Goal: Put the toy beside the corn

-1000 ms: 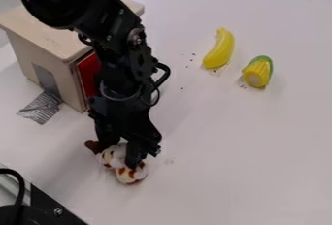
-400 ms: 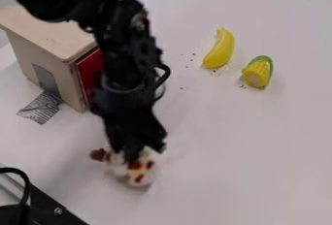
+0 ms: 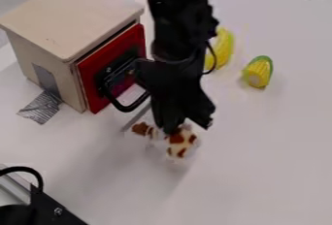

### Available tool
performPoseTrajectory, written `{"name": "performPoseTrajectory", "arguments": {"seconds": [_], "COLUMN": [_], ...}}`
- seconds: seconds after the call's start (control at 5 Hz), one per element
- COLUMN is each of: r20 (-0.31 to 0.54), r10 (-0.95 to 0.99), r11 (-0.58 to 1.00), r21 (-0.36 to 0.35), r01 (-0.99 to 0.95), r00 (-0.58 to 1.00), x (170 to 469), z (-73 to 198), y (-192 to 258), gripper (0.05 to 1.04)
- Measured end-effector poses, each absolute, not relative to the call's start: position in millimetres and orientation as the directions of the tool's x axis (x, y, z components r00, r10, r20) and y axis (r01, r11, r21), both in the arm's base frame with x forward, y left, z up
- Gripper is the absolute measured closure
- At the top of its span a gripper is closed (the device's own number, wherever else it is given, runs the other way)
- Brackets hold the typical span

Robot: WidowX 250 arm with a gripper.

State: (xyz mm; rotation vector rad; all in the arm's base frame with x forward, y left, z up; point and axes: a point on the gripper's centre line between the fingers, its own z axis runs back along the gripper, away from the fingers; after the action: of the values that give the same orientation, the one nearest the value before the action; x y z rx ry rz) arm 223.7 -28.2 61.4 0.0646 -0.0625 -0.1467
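Observation:
The gripper (image 3: 174, 128) hangs over the middle of the table, in front of the wooden box, shut on the toy. The toy (image 3: 181, 144) is a small brown-and-white spotted plush, with a brown part sticking out to the left of the gripper. To the upper right lies the corn (image 3: 258, 72), a short yellow piece with a green back, well apart from the toy.
A yellow banana (image 3: 224, 49) lies left of the corn, partly behind the arm. The wooden box (image 3: 71, 20) with a red door (image 3: 97, 73) and black handle stands at the upper left. Silver tape (image 3: 41, 107) is by its foot; black equipment (image 3: 39, 207) occupies the lower left corner.
The gripper and the toy have moved right and up across the view, towards the corn. The arm now uncovers the box's red door and partly covers the banana.

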Motion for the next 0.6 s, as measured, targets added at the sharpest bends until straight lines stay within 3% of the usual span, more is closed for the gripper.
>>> {"name": "performPoseTrajectory", "arguments": {"seconds": [0.6], "r20": [0.134], "r10": [-0.235], "r11": [0.972], "r21": [0.030], "r01": [0.233], "r00": [0.963], "x": [351.8], "z": [77.5], "y": [-86.8], "gripper": [1.024]}}
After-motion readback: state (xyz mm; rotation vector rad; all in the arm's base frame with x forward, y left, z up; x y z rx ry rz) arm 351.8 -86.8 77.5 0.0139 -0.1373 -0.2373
